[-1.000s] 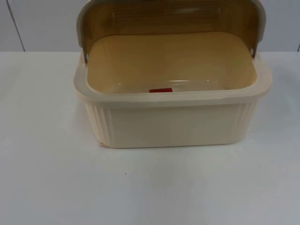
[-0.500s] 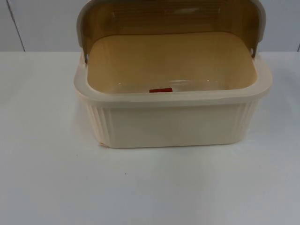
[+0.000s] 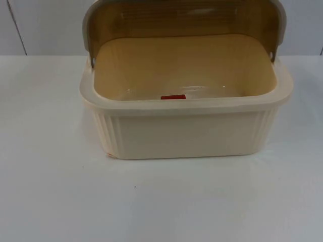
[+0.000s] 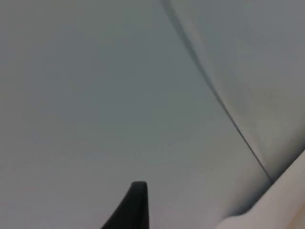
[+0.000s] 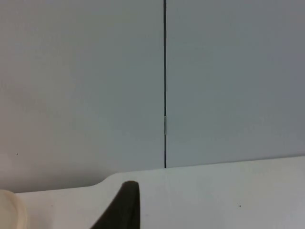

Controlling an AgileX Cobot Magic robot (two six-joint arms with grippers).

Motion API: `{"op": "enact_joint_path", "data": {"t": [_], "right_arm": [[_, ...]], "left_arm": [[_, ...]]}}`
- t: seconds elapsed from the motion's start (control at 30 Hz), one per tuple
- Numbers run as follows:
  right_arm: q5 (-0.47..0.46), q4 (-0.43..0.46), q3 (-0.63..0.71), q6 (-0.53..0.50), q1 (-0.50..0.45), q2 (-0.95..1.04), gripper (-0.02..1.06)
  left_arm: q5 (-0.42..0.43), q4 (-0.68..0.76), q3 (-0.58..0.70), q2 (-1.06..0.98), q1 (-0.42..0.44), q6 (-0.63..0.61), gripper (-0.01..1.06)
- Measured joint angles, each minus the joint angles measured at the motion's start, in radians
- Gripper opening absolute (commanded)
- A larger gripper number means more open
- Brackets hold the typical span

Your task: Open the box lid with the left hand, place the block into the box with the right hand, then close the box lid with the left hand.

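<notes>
A cream ribbed box stands at the middle of the table, against the back. Its translucent brown lid is swung up and stands behind the opening. A small red block lies on the box floor, close to the front wall, which hides most of it. My left gripper points at the grey wall, with a cream edge of the box beside it. My right gripper is held over the white table near the wall, and a cream corner of the box lies off to one side.
The white table stretches bare in front of the box and to both sides. The grey partition wall rises right behind it, with a dark vertical seam between its panels.
</notes>
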Motion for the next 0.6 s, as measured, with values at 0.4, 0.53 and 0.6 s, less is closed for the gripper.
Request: {"op": "enact_joint_path", "data": {"t": [0.4, 0.53, 0.6], "right_arm": [[0.002, -0.002, 0.0, 0.004, 0.0, 0.0, 1.01], [0.002, -0.002, 0.0, 0.004, 0.0, 0.0, 1.01], [0.002, -0.002, 0.0, 0.004, 0.0, 0.0, 1.01]], "left_arm": [[-0.165, -0.013, -0.014, 0.152, -0.114, 0.394, 1.05], [-0.169, -0.065, -0.014, 0.193, -0.121, 0.45, 1.05], [-0.169, -0.082, -0.014, 0.198, -0.121, 0.467, 1.05]]}}
